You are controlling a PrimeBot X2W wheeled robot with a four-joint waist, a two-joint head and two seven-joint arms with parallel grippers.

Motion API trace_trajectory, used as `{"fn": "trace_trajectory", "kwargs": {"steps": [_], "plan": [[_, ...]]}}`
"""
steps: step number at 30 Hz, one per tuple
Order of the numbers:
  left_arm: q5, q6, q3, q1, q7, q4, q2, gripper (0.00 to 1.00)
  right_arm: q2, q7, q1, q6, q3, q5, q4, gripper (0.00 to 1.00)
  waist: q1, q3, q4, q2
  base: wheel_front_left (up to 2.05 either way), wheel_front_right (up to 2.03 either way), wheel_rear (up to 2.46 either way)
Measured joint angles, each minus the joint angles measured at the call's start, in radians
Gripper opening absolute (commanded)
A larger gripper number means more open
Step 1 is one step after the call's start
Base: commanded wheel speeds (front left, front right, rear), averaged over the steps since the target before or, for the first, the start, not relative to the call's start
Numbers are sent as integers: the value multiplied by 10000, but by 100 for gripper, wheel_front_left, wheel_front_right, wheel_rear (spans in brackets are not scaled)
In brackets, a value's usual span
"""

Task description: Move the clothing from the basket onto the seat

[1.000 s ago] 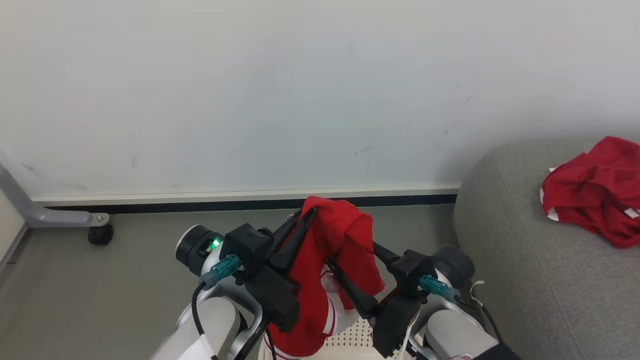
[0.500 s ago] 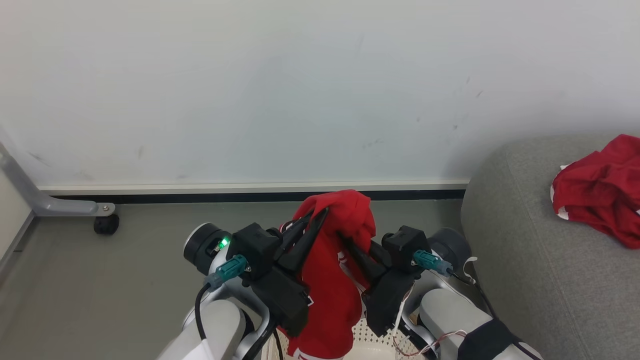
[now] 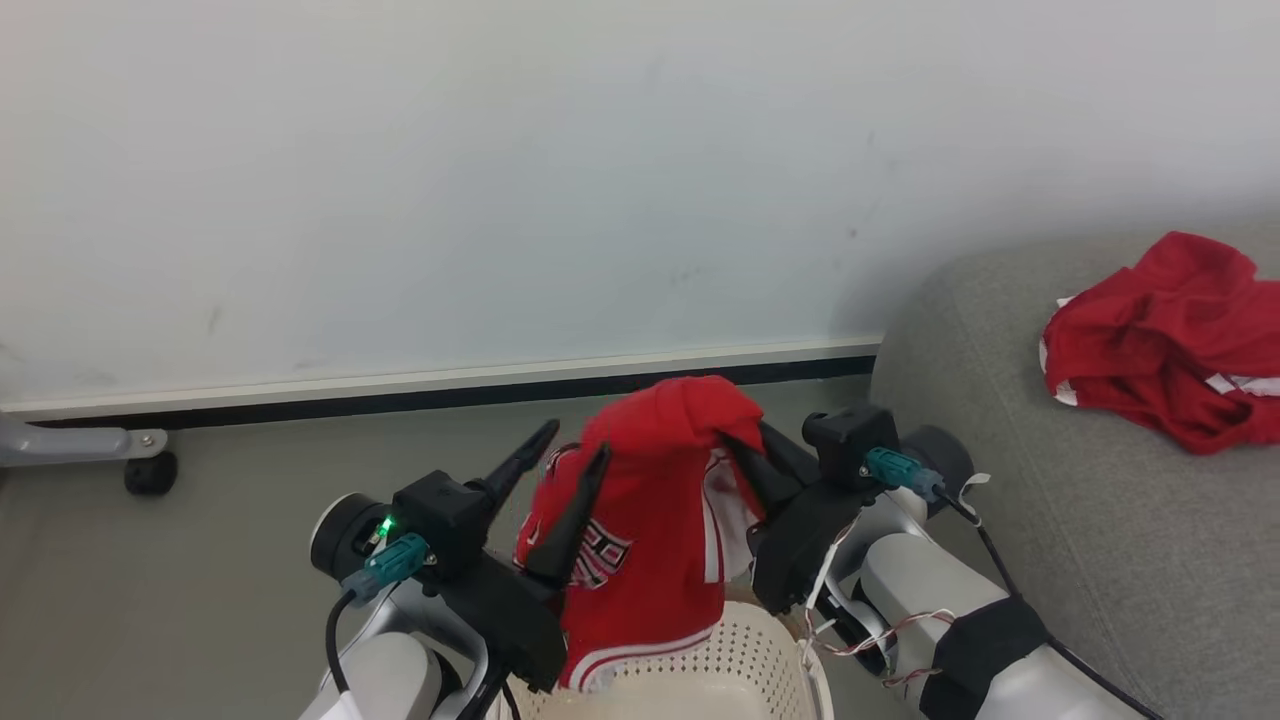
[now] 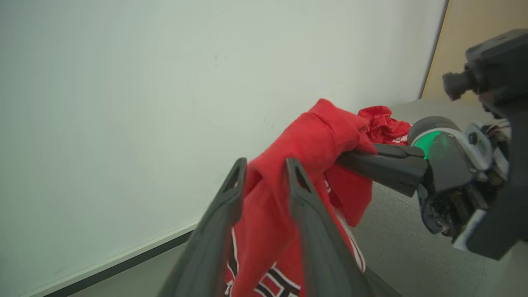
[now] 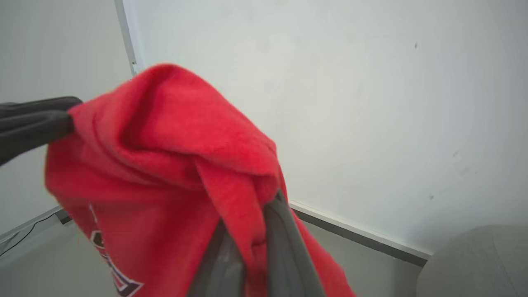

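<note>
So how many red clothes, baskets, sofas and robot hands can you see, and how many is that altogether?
Red clothes: 2, the lettered top and the crumpled piece
Basket: 1
Sofa: 1
Robot hands: 2, the left hand and the right hand
Total: 6

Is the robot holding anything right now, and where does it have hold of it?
The red jersey. The right hand pinches a bunched fold at its top. The left hand is open, with cloth lying loose between its fingers.
</note>
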Motion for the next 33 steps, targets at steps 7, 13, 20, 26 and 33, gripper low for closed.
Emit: {"fn": "trace_trajectory", "kwargs": {"steps": [7,13,20,26,33], "plan": [[-25,-6,-58,550,-140,-19,82,100,-180,-61,-177,-161,-389,-15,153,0,0,15,-698,0,0,0,0],[-109,-84,-307,934,-263,-98,54,100,-792,-88,-323,-393,-675,-98,-31,0,0,6,-1426,0,0,0,0],[-138,-96,-596,1232,-424,-251,-150,100,-1354,-94,-323,-702,-909,-268,-639,0,0,-16,-2382,0,0,0,0],[-288,-171,-823,1383,-481,-351,-276,100,-1783,-102,-200,-880,-1081,-426,-1243,0,0,-10,-3243,0,0,0,0],[-278,-169,-928,1416,-518,-606,-291,100,-2140,-102,174,-1024,-1198,-445,-1881,0,0,79,-4262,0,0,0,0]]}}
